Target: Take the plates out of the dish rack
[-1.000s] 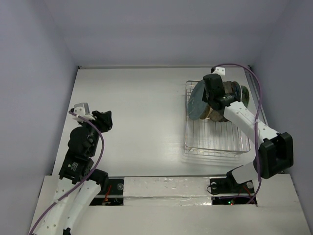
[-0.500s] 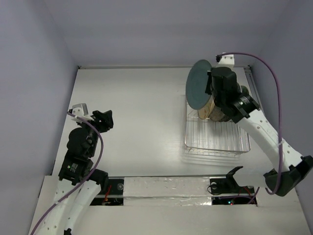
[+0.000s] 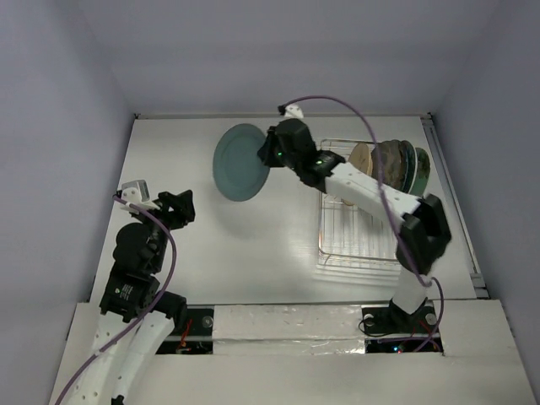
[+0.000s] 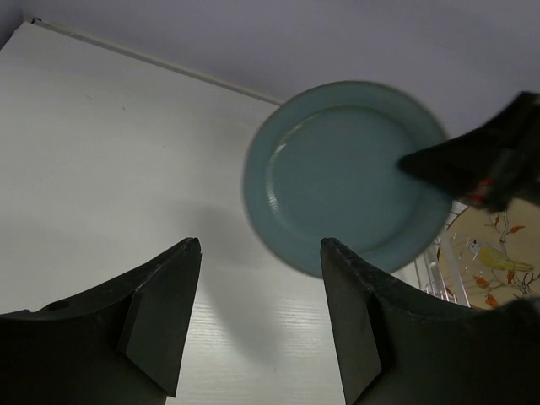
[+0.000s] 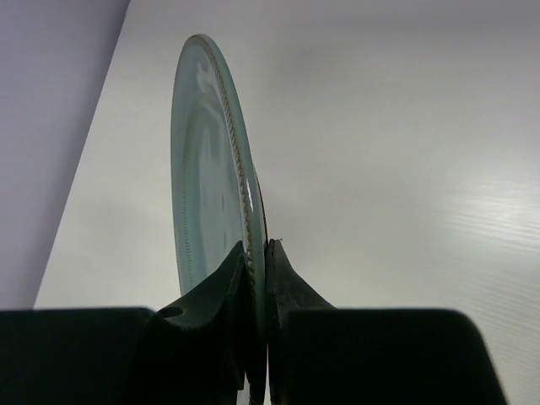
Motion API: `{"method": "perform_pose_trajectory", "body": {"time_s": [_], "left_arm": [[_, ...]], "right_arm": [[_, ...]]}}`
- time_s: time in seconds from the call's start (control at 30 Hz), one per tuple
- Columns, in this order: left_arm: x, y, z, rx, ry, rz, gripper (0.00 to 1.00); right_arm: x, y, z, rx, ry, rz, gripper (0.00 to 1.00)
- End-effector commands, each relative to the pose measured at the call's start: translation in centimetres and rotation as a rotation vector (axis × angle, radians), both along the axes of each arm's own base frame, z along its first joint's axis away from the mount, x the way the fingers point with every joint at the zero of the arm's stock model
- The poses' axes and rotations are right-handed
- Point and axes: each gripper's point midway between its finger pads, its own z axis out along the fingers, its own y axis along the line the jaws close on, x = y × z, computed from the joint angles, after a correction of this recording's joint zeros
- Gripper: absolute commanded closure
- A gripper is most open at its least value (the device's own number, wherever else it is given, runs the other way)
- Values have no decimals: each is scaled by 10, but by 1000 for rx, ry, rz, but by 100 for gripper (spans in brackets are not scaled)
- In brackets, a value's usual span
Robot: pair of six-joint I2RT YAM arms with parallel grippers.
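My right gripper (image 3: 268,157) is shut on the rim of the teal plate (image 3: 240,162) and holds it on edge in the air over the middle of the table, left of the dish rack (image 3: 371,236). The plate shows edge-on in the right wrist view (image 5: 211,169), pinched between the fingers (image 5: 287,278), and face-on in the left wrist view (image 4: 346,173). Several more plates (image 3: 392,167) stand upright at the rack's far end; a cream floral one shows in the left wrist view (image 4: 494,261). My left gripper (image 3: 179,207) is open and empty at the near left, well short of the teal plate.
The silver wire rack stands at the table's right side, close to the right wall. Purple cables loop over both arms. White walls close in the table at the back and sides.
My right gripper has lifted the teal plate out of the rack and carried it left, over the middle of the table. The left arm has hardly moved.
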Motion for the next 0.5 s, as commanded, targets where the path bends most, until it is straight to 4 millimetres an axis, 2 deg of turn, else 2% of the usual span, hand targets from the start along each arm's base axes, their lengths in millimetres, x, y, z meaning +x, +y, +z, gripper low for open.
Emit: {"method": "perform_pose_trajectory", "body": {"time_s": [0.0, 0.03, 0.07, 0.1, 0.13, 0.17, 0.2, 0.3, 0.33, 0.4, 0.43, 0.47], "left_arm": [[-1, 1, 18, -24, -57, 4, 44], [-1, 1, 18, -22, -56, 4, 44], [0, 1, 17, -21, -53, 4, 44], [0, 1, 18, -21, -54, 4, 44], [0, 1, 18, -23, -54, 4, 44], [0, 1, 17, -21, -52, 4, 44], [0, 1, 17, -23, -53, 4, 44], [-1, 1, 19, -23, -59, 4, 44], [-1, 1, 18, -23, -59, 4, 44], [-1, 1, 18, -23, -59, 4, 44], [-1, 1, 18, -23, -59, 4, 44], [0, 1, 19, -23, -60, 4, 44]], "right_arm": [[13, 68, 96, 399, -126, 125, 100], [20, 76, 91, 404, -113, 122, 100], [31, 90, 60, 379, -59, 123, 100], [36, 98, 68, 413, -58, 130, 100], [38, 106, 58, 416, -34, 148, 100], [43, 115, 36, 419, 10, 147, 100], [44, 118, 24, 416, 32, 151, 100], [42, 120, -3, 429, 74, 143, 100], [34, 120, -30, 402, 116, 143, 100], [29, 115, -43, 405, 128, 132, 100], [24, 107, -67, 378, 155, 112, 100], [21, 103, -77, 375, 169, 103, 100]]}}
